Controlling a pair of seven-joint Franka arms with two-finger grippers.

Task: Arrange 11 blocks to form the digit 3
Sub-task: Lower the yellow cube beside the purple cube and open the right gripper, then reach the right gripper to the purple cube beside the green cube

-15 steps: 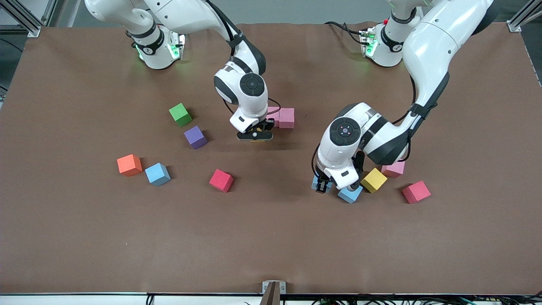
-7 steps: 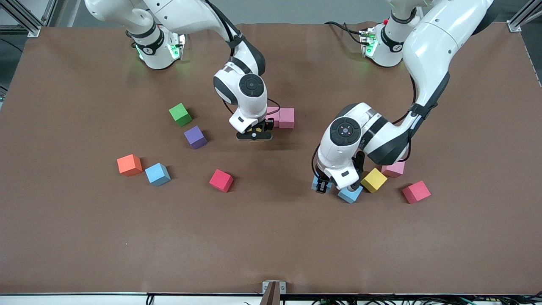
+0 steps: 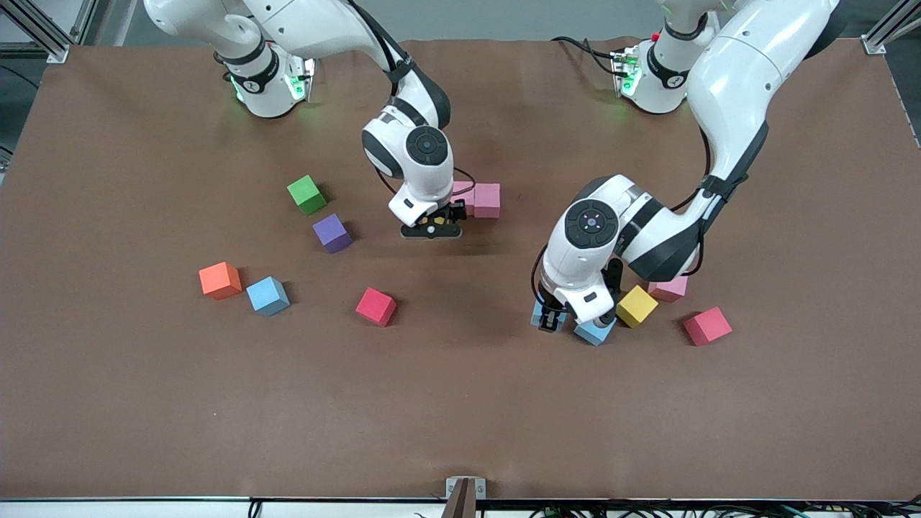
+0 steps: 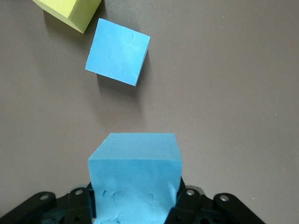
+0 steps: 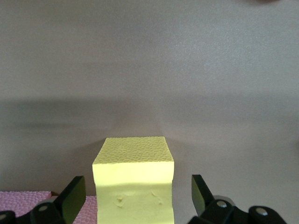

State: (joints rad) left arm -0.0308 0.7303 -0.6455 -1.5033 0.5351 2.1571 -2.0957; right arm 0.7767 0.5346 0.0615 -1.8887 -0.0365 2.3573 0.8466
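- Right gripper (image 3: 432, 229): jaws have just sprung apart. In the right wrist view its fingers (image 5: 70, 198) stand clear on both sides of a yellow block (image 5: 134, 184). Released, not grasping.
- That yellow block sits on the table (image 3: 460, 403), touching the pink blocks (image 3: 486, 200) at their camera-side corner; pink foam shows just beside it in the wrist view. In front view it's mostly hidden under the gripper.
- Meaning (my read): third piece of the digit is down, top stroke plus first step of the 3 started. Next the right arm needs to lift straight up so it doesn't nudge the row.
- Left gripper (image 3: 550, 319): clenched on a light blue block (image 4: 134, 179), foam dented at the pads. Compared w/ a sec ago the wrist has crept a bit toward 3 o'clock; grip unchanged. The cube is off the table.
- Around it: second light blue block (image 3: 596, 330) just beside at 3 o'clock, another yellow block (image 3: 637, 306) at approx 2 o'clock, pink one (image 3: 670, 288) farther on, red block (image 3: 707, 325) toward the left arm's end.
- Unplaced, right arm's end, none moved: purple block (image 3: 332, 233), red block (image 3: 375, 306), light blue block (image 3: 268, 296).
- Green cube (image 3: 306, 194) and orange cube (image 3: 219, 280): not for the digit.
- Most of the job is left.
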